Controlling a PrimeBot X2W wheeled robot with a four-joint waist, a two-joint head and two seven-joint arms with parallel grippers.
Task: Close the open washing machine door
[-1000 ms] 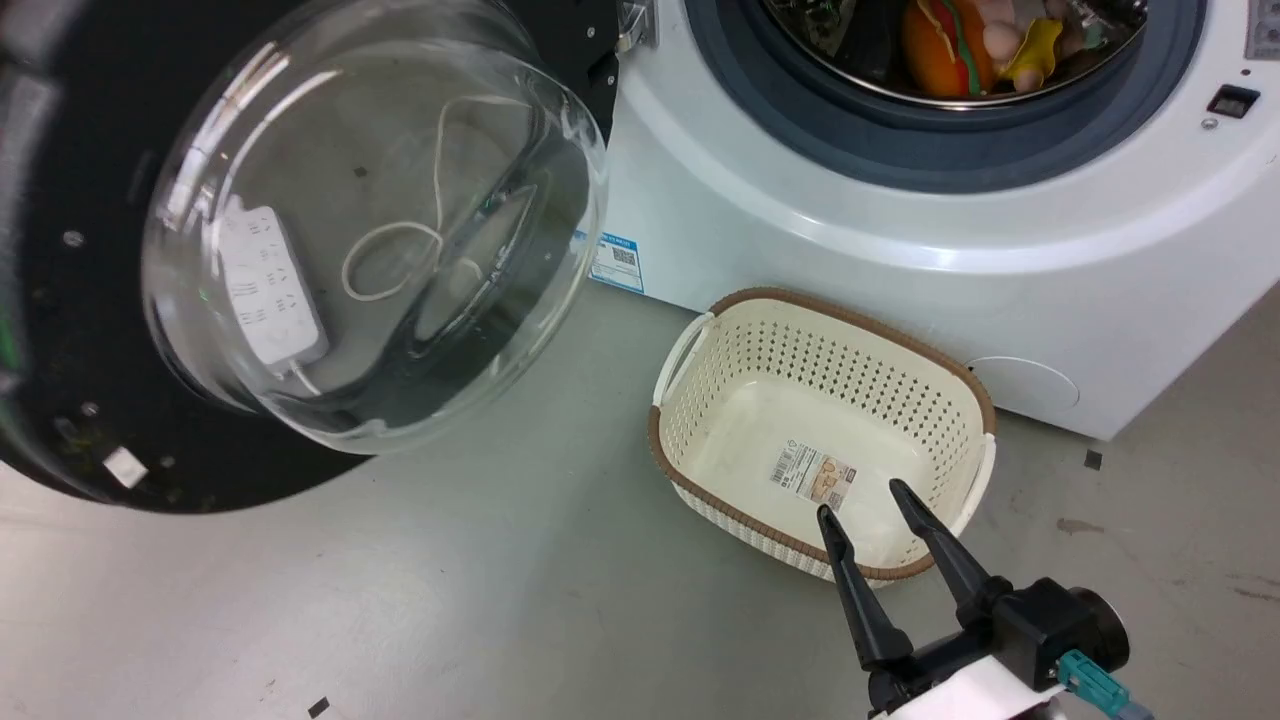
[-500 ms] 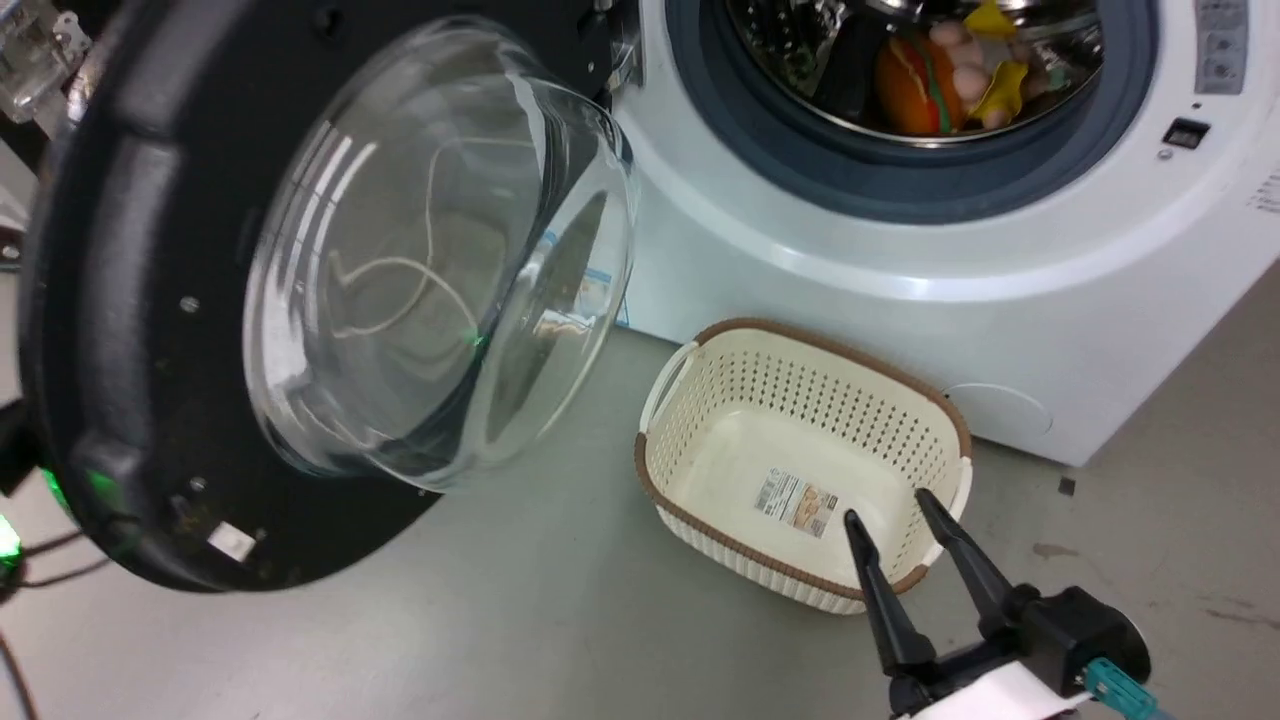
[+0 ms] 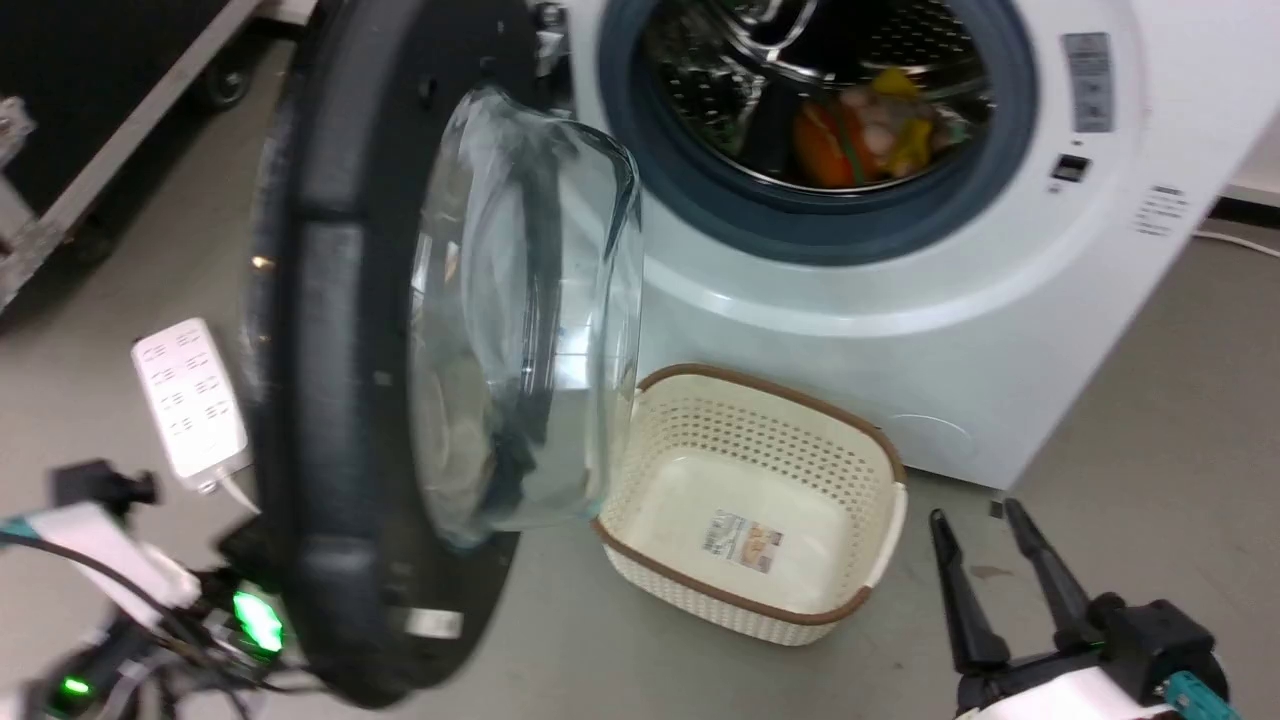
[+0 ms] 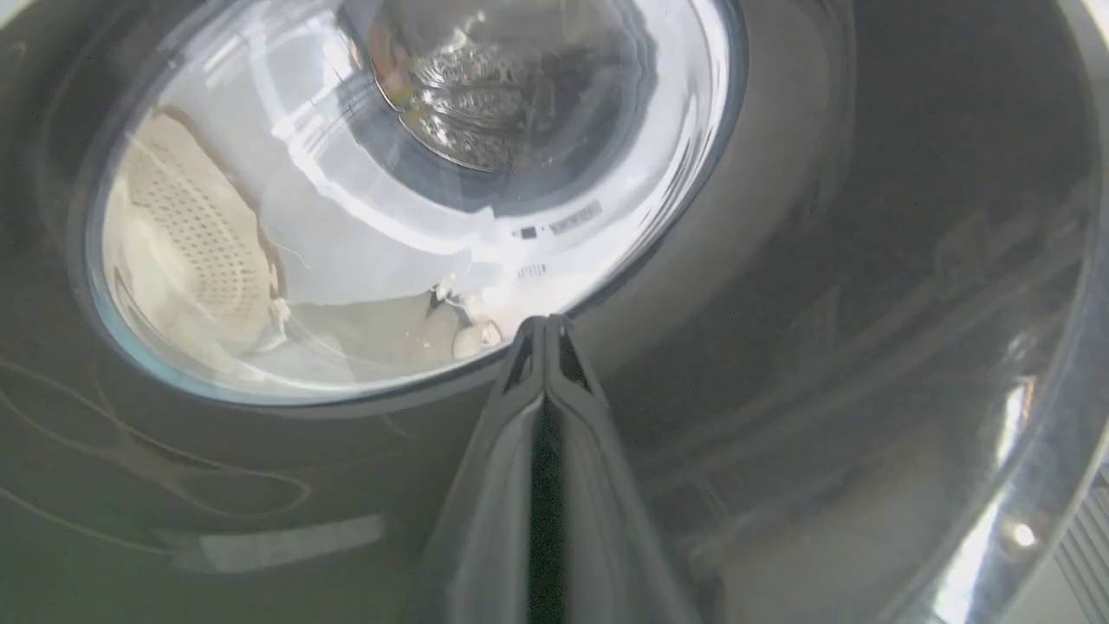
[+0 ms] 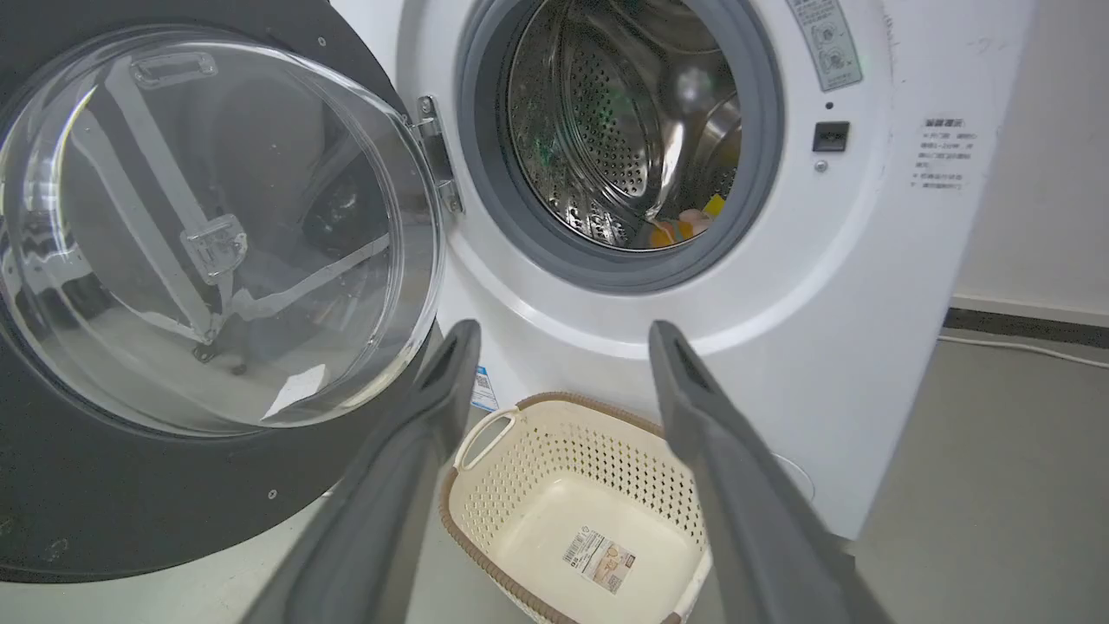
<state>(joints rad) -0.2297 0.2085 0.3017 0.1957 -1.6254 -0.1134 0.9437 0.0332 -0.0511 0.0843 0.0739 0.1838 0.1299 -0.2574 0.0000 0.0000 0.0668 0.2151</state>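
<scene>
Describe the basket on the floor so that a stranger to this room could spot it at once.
Find the big white washing machine with its round black door swung open. On the grey floor just before it sits the basket. Unlike its smooth white and glossy black neighbours, it is cream and rectangular, with perforated walls, a brown rim and a label inside.

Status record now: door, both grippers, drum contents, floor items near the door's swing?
door: washing machine door open, standing out from the washing machine
left gripper: shut, tips at the door's outer face by the window rim
right gripper: open, empty, above the floor right of the basket
drum: colourful items inside
floor: basket by the machine's front, near the door; clearance unclear; power strip left of door
</scene>
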